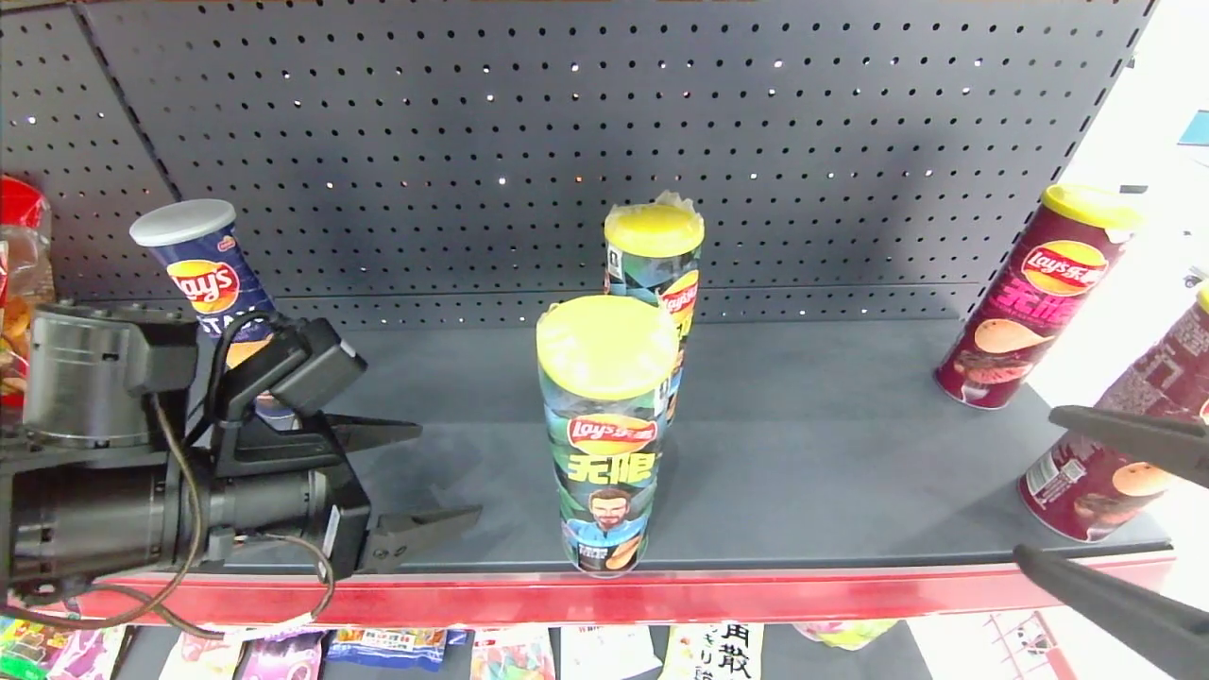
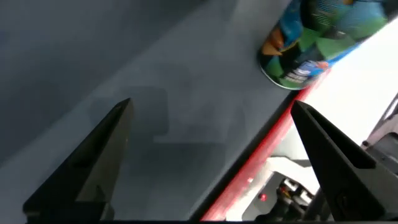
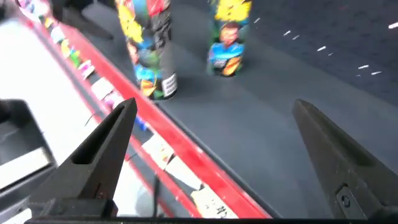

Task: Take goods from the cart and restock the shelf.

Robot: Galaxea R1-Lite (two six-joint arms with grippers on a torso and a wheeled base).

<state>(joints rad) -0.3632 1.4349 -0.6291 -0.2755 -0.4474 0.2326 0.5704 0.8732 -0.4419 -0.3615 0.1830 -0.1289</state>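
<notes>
The chip can (image 1: 604, 444) with the yellow lid is seen standing upright at the front edge of the shelf (image 1: 831, 444), about midway along it, its base just behind the red front lip (image 1: 756, 590). A second can of the same kind (image 1: 654, 264) is placed directly behind it, close to it; whether the two touch cannot be told. A blue can (image 1: 203, 274) is found at the back left corner, and two maroon cans (image 1: 1039, 302) (image 1: 1115, 453) are lined up along the right edge.

The left gripper (image 1: 450, 472) is held over the front edge, beside the front can and apart from it, with its jaws spread wide and nothing between them. The right gripper (image 1: 1036, 486) is held at the front right corner, its jaws likewise wide and empty.

The can is judged to be light and stiff (a thin tube, presumably card, that could be dented by a hard squeeze), with a glossy skin that may slide in the jaws. Being tall and narrow, it would be toppled easily by a sideways knock. It is best gripped across the middle of the body, well below the lid, which could be popped off if used as a hold.
</notes>
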